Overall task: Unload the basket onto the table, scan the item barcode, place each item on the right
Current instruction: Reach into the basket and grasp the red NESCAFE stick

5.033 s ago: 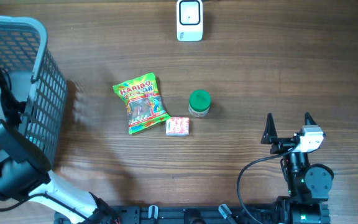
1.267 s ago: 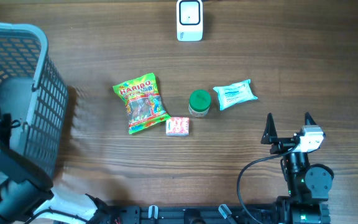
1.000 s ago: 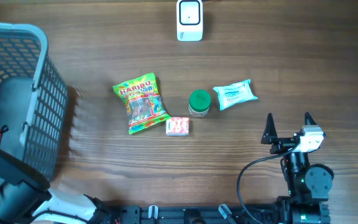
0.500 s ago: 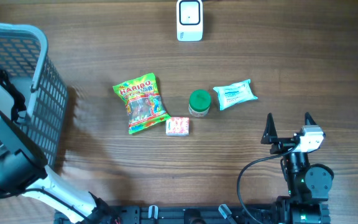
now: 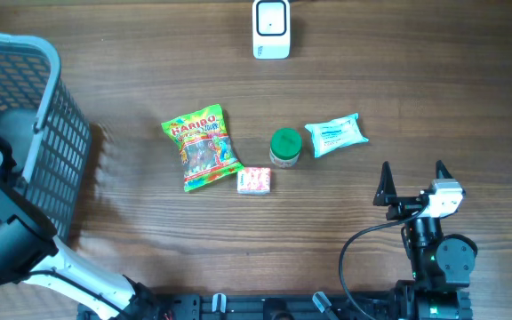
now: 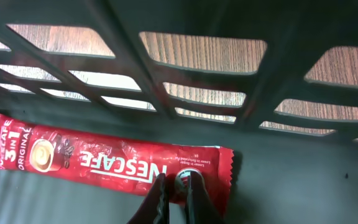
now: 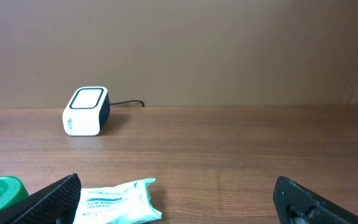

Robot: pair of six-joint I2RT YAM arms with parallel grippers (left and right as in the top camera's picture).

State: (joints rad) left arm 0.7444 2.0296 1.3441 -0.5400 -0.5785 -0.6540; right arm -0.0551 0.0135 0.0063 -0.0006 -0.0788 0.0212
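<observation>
Inside the grey basket (image 5: 56,160) lies a red Nescafe 3-in-1 sachet (image 6: 104,163). My left gripper (image 6: 178,186) is shut, empty, against the sachet near its right end. In the overhead view only the left arm (image 5: 7,236) shows at the basket's near side. The white barcode scanner (image 5: 271,28) stands at the table's far edge and shows again as the scanner (image 7: 86,111) in the right wrist view. My right gripper (image 5: 413,173) hovers open at the right front, holding nothing. No barcode shows.
On the table lie a Haribo bag (image 5: 201,148), a small pink pack (image 5: 254,180), a green-lidded jar (image 5: 284,147) and a tissue pack (image 5: 336,134). The tissue pack (image 7: 120,200) lies just ahead of my right gripper (image 7: 176,186).
The tissue pack was not on the table five seconds ago. Over the last second my left arm has shifted inside the basket, and the basket has moved a little. The right arm stayed still.
</observation>
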